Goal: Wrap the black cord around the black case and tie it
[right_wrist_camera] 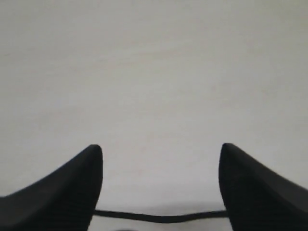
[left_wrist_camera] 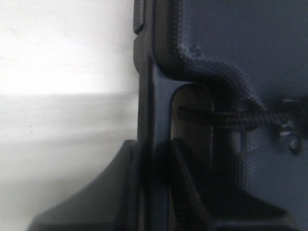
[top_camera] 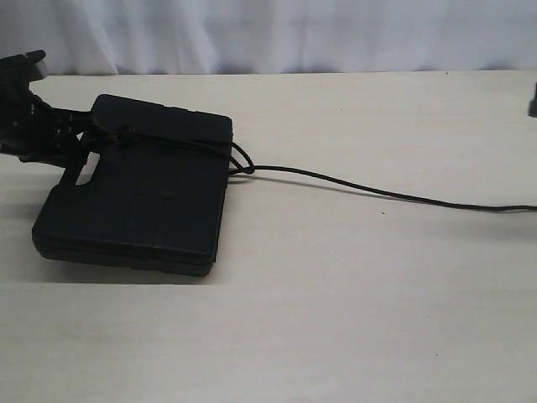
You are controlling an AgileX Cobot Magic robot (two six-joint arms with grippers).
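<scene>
The black case (top_camera: 147, 201) lies at the left of the table with its handle slot (top_camera: 84, 166) towards my left gripper (top_camera: 74, 138). That gripper (left_wrist_camera: 156, 147) is shut on the handle bar of the case (left_wrist_camera: 250, 43), one finger on each side. The black cord (top_camera: 180, 143) runs from the slot across the case's top, loops at the far edge (top_camera: 242, 164), then trails right over the table (top_camera: 394, 195). Its knot (left_wrist_camera: 288, 132) rests on the lid beside the slot. My right gripper (right_wrist_camera: 161, 149) hangs open above the table, and the cord (right_wrist_camera: 159, 218) crosses between its fingers without touching them.
The pale wooden table (top_camera: 336, 294) stretches to the right and front of the case. A white curtain (top_camera: 277, 34) hangs behind the table. A dark part of the right arm (top_camera: 533, 96) shows at the right edge.
</scene>
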